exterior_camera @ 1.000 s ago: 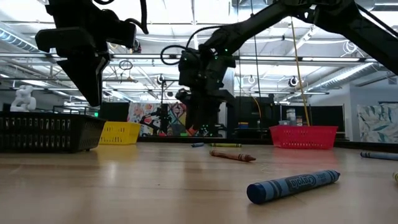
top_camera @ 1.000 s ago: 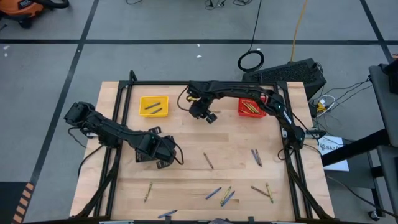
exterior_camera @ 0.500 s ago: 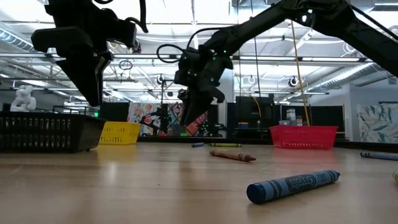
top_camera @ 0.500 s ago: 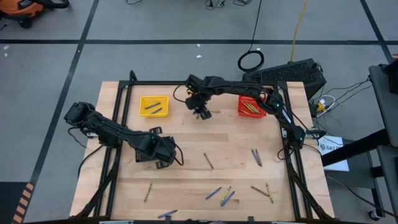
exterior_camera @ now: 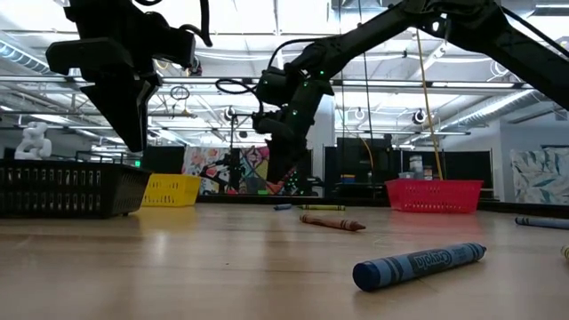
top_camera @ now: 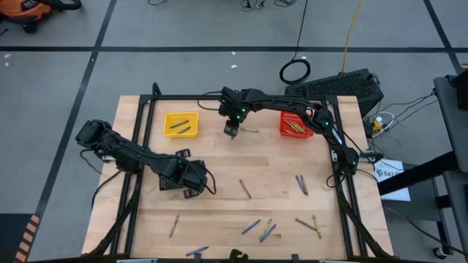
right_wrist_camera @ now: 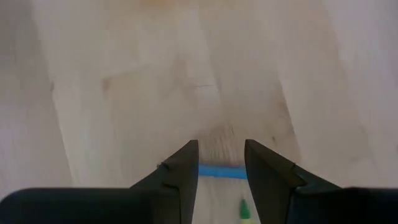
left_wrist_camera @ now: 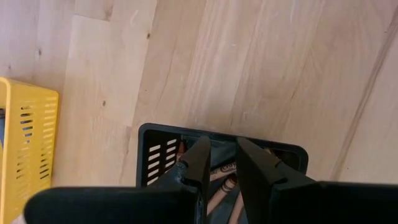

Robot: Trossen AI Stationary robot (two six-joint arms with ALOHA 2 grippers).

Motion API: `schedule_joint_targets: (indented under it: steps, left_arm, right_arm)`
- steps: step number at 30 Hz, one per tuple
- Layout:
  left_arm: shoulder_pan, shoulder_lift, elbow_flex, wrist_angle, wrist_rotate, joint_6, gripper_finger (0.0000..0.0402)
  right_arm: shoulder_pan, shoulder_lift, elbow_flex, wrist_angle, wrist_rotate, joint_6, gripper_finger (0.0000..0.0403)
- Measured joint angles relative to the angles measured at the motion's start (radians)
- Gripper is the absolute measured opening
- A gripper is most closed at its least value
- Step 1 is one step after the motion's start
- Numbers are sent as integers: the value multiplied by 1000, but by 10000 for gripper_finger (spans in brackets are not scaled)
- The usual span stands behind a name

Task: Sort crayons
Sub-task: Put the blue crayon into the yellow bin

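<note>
Right gripper (top_camera: 231, 130) is at work near the far edge of the table (top_camera: 219, 161), between the yellow basket (top_camera: 167, 124) and the red basket (top_camera: 282, 131). Its fingers stand spread and carry nothing. The right wrist view shows a blue crayon (right_wrist_camera: 219, 172) lying flat on the wood, crosswise in the gap between them, with the tip of a green crayon (right_wrist_camera: 244, 208) just beside it. Over the last second this gripper has shifted a little toward the far edge and turned well round. Its opening has not altered. Judgement: this is alignment for a pick of the blue crayon. No crayon has changed place in that interval, so the sort has not advanced. The descent and closing are not yet done. The nearby green crayon is a risk, since it could be nudged or caught in the same grasp. Left gripper (top_camera: 191, 177) waits unmoved over the black basket (left_wrist_camera: 158, 152) on the left side of the table. Its fingers are narrowly parted with nothing between them, and brown crayons are visible in the basket below. Farther out, the yellow and red baskets each already hold a few crayons. A good dozen loose crayons (top_camera: 259, 228) remain scattered across the near half of the table, so the task is judged well short of complete.
</note>
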Motion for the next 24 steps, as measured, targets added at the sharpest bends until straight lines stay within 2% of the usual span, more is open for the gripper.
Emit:
schedule_joint_targets:
  steps: [7,11,18,24]
  left_arm:
    - [0,0,0,0,-1,-1,69]
    - [0,0,0,-1,-1,1,69]
    - [0,0,0,-1,-3,1,69]
    - [3,0,0,-1,-11,2,69]
  right_arm:
    - [-8,-1,13,28,-1,475,116]
    - [-8,-1,13,31,-78,713,116]
    - [2,-1,13,21,-105,757,116]
    - [4,-1,13,-74,-102,796,116]
